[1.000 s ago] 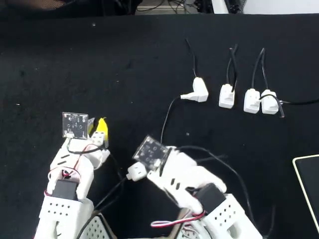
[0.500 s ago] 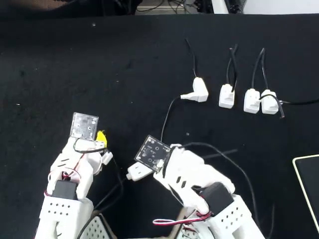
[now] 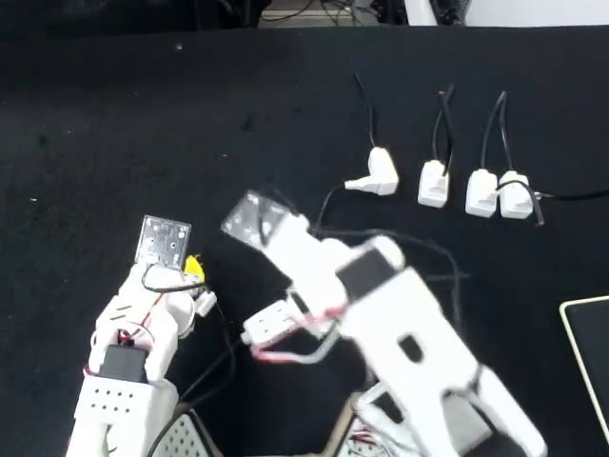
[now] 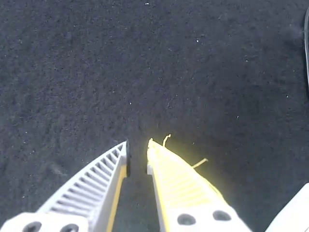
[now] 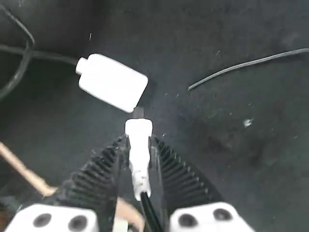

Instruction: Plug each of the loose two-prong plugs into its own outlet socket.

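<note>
My right gripper (image 5: pixel 138 141) is shut on a small white two-prong plug (image 5: pixel 139 162), whose black cable runs back between the fingers. Its prong tip points at a white outlet socket block (image 5: pixel 112 82) lying just ahead on the black table, a small gap apart. The high view has this socket block (image 3: pixel 269 327) under the raised right arm (image 3: pixel 381 305). My left gripper (image 4: pixel 137 143) hovers low over bare cloth with its fingers nearly together and nothing between them. Its yellow finger (image 3: pixel 193 267) sits on the right.
Several white plug pieces (image 3: pixel 433 183) with black cables lie in a row at the back right. A loose black cable (image 3: pixel 328 205) runs from there toward the arms. A light-rimmed flat object (image 3: pixel 582 357) sits at the right edge.
The right arm has lifted and swung toward the upper left, its wrist board moving up the table. The left wrist shifted slightly right and its gripper came down a little.
</note>
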